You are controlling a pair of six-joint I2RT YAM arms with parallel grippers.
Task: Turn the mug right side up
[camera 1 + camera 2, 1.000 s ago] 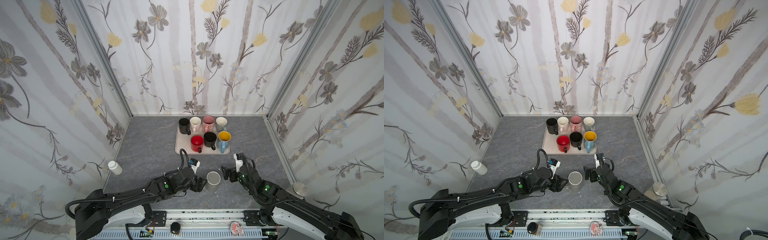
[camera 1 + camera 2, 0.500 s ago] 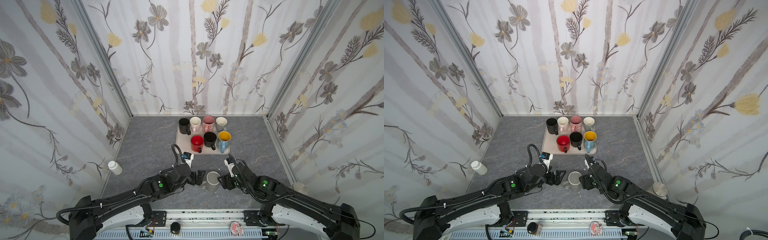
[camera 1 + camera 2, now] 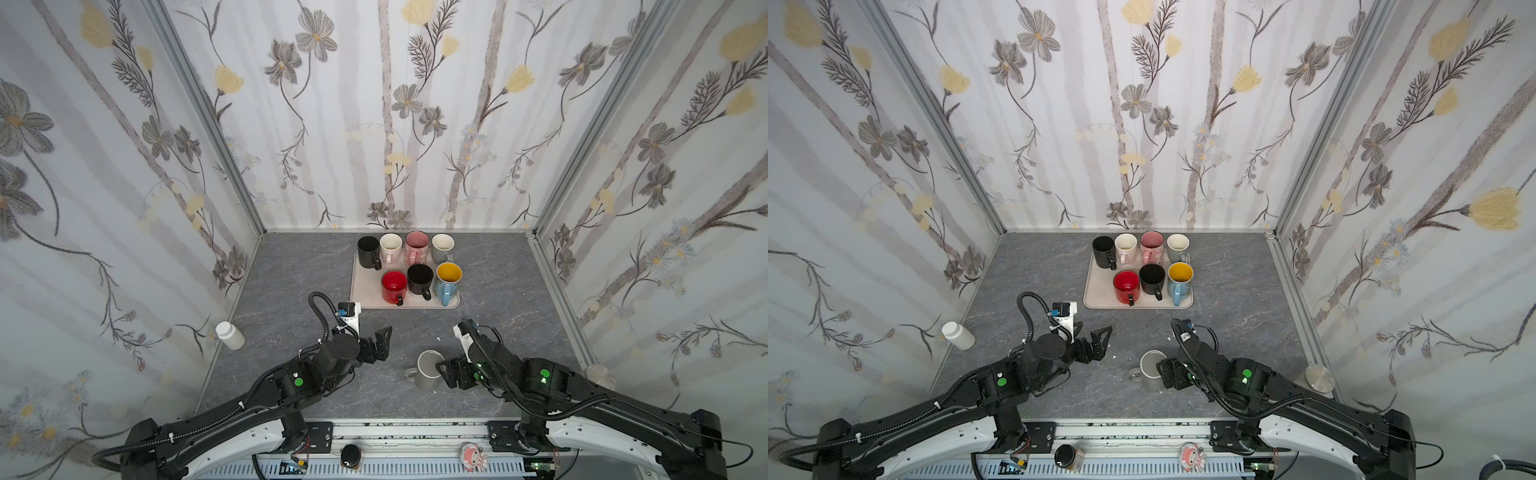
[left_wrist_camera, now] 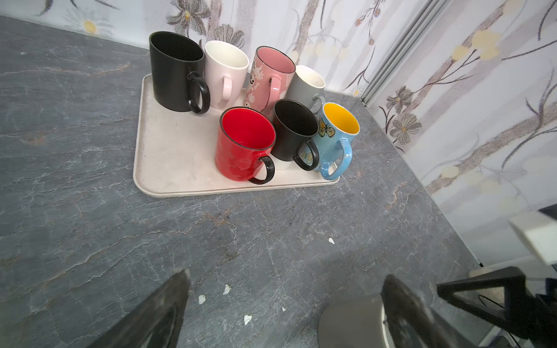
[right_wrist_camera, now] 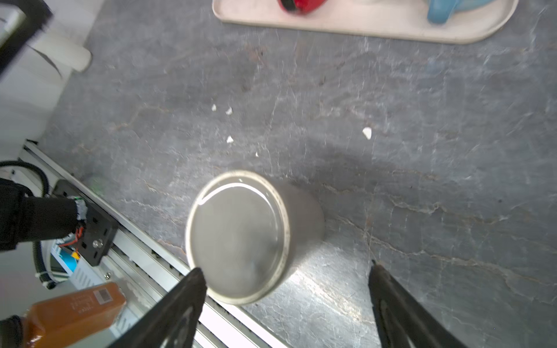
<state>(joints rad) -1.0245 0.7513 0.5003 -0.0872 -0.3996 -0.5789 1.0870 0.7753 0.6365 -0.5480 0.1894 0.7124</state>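
The grey mug (image 3: 428, 370) (image 3: 1152, 371) stands upside down near the table's front edge, its flat base facing up and its handle toward the left arm. In the right wrist view the mug (image 5: 238, 235) lies just ahead of my right gripper (image 5: 285, 268), nearer one finger, with no contact visible. That right gripper (image 3: 444, 374) (image 3: 1163, 372) is open at the mug's right side. My left gripper (image 3: 380, 340) (image 3: 1098, 340) hangs open and empty, left of the mug and apart from it. The left wrist view shows the mug (image 4: 349, 322) beside one finger, outside the left gripper (image 4: 286, 301).
A beige tray (image 3: 365, 291) (image 4: 174, 150) at the back holds several upright mugs. A white bottle (image 3: 230, 336) lies by the left wall and a metal disc (image 3: 598, 376) by the right wall. Small white chips (image 5: 367, 132) dot the table.
My left gripper has opened and drawn back to the left, away from the mug. My right gripper has moved in to the mug's right side. The mug stays upside down.
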